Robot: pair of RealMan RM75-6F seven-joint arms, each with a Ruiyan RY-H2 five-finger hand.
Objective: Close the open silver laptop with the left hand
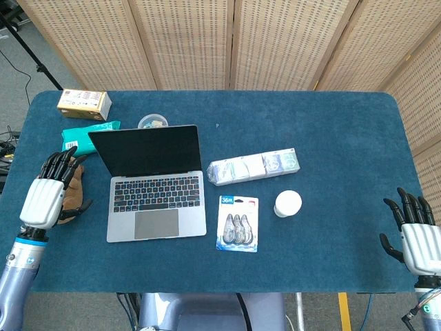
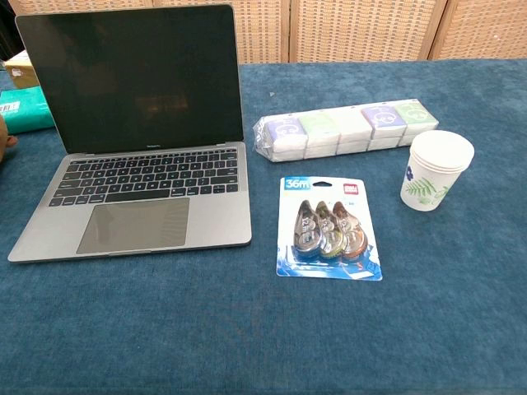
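My left hand [image 1: 47, 189] rests with fingers spread, holding nothing, beside a brown object [image 1: 74, 193]. Just right stands the open silver laptop [image 1: 155, 186] on the blue cloth-covered table [image 1: 331, 234]. My right hand [image 1: 415, 231] lies open too.

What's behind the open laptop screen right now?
Behind the laptop lid, the head view shows a small round container, partly hidden by the lid's top edge, and a teal packet at its left corner. What the container holds is unclear.
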